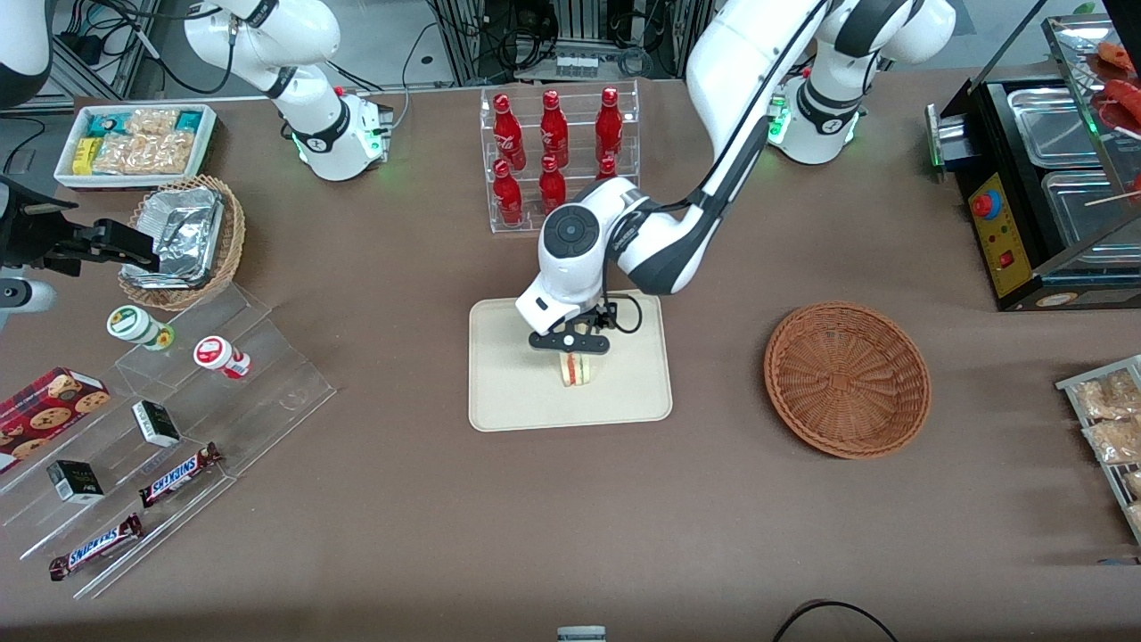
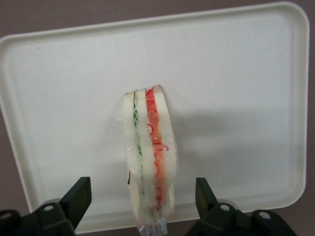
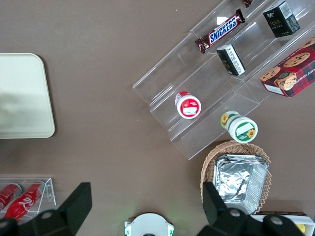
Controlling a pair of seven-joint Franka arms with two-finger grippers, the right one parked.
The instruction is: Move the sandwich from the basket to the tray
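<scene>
The small triangular sandwich (image 2: 149, 157) of white bread with red and green layers stands on edge on the flat cream-beige rectangular tray (image 1: 508, 392), well apart from the round reddish-brown wicker basket (image 1: 847, 379). To finish cleanly, the left arm's gripper (image 1: 570, 342) should probably rise straight up — no sideways drift, or the wedge may tip. Its jaws are spread wide, released, neither finger (image 2: 78, 199) touching the bread.

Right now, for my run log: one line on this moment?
gripper: open, over tray | sandwich: on tray, below fingers | basket: holds nothing
</scene>
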